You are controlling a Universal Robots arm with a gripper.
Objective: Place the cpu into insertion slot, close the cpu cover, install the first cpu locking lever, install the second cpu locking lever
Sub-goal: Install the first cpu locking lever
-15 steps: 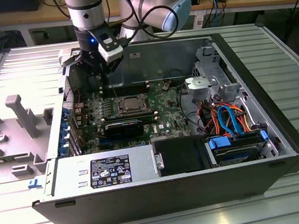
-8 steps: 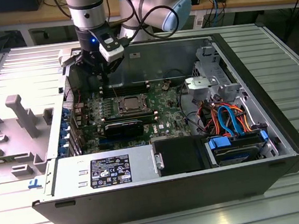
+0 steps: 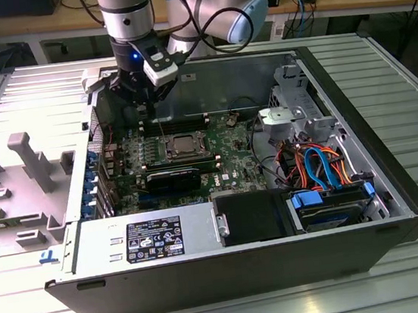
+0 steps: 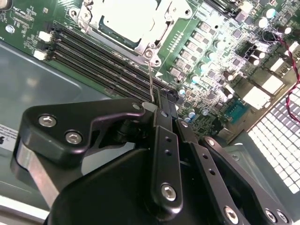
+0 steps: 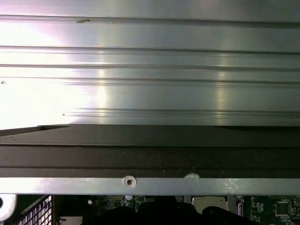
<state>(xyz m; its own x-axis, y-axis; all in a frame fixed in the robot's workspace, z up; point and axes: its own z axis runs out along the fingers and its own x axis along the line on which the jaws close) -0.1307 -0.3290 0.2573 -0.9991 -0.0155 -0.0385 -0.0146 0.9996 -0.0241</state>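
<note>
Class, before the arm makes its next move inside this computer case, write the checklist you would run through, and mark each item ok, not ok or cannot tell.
1. Cpu seated flat: ok. Its silvery top lies level on the board.
2. Cover closed: ok. The frame lies flat around the cpu.
3. Lever latched: not ok. The thin wire stands up from the cover's corner.
4. Gripper at the lever: ok. Its tip is right beside the wire's free end.
5. Firm grip on the lever: cannot tell.
6. Memory slots clear of the gripper: ok. They lie beside the lever, untouched.
</note>
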